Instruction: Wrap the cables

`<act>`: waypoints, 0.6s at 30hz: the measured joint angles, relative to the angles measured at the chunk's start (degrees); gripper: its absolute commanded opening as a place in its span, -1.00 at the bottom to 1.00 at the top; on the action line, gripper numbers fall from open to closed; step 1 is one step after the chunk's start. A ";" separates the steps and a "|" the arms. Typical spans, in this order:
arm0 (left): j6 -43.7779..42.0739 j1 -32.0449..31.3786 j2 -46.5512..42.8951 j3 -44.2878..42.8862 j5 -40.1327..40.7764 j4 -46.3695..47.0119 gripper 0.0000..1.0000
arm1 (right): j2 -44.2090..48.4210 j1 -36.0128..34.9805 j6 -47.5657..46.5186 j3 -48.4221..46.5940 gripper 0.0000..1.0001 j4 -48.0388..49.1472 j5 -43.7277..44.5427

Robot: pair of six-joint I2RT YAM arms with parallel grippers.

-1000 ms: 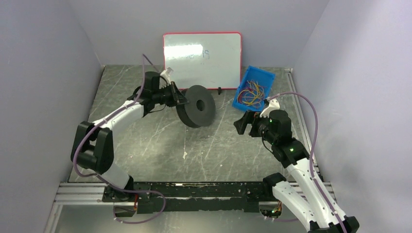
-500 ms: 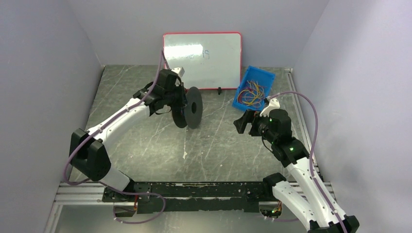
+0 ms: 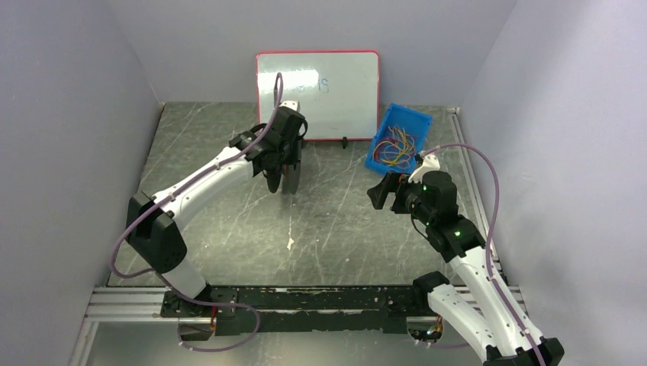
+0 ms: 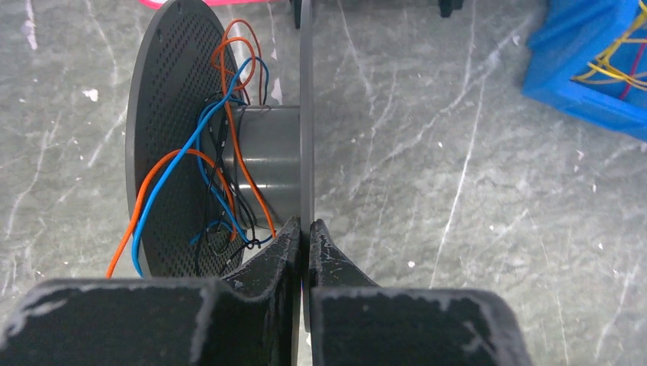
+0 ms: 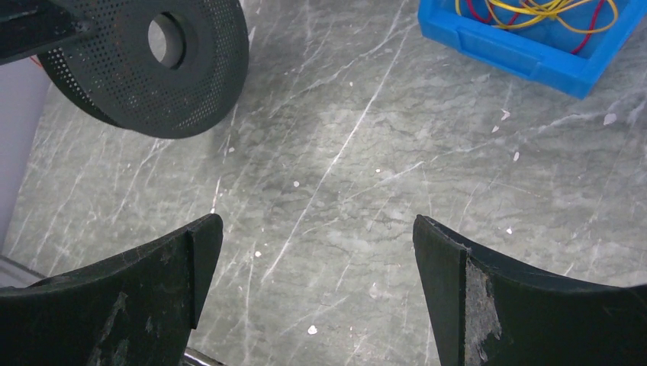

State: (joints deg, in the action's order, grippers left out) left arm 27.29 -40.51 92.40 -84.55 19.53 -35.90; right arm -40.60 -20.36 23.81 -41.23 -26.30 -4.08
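1. The thin yellow and red-orange cables (image 3: 397, 145) lie in a loose tangle inside the open blue plastic tray (image 3: 379, 163). The tray sits at the far right of the grey marbled surface (image 3: 336, 229). The heap has no single long axis.
2. The tray lies just ahead and to the right of the right jaws, which are spread wide and empty over bare surface. The white right arm (image 3: 439, 204) is by far the nearer.
3. Left of the tray, a dark grey perforated spool (image 4: 267, 152) stands on edge with its hub level. It carries loose orange, blue and black wires (image 4: 229, 122).
4. The left jaws are pressed together on the spool's thin flange. The white left arm (image 3: 206, 179) stretches far forward, wrist above the spool.
5. The likely next move is for the left jaws to move on with the spool.
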 measured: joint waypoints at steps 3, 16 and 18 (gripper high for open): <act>-0.02 -0.20 2.54 -2.32 2.51 -0.31 -0.86 | 0.00 0.00 0.20 0.00 1.00 -0.02 0.00; -0.76 -0.59 11.39 -9.66 5.92 -0.92 -0.86 | 0.00 0.00 0.24 0.00 1.00 -0.04 0.02; -0.83 -0.63 12.00 -10.10 6.10 -0.90 -0.86 | 0.00 0.00 0.22 0.00 1.00 -0.04 0.02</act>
State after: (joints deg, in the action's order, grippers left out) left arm 26.46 -41.15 104.40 -94.65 25.63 -36.80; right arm -40.60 -20.36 24.03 -41.23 -26.35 -4.05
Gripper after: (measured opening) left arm 0.079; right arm 0.997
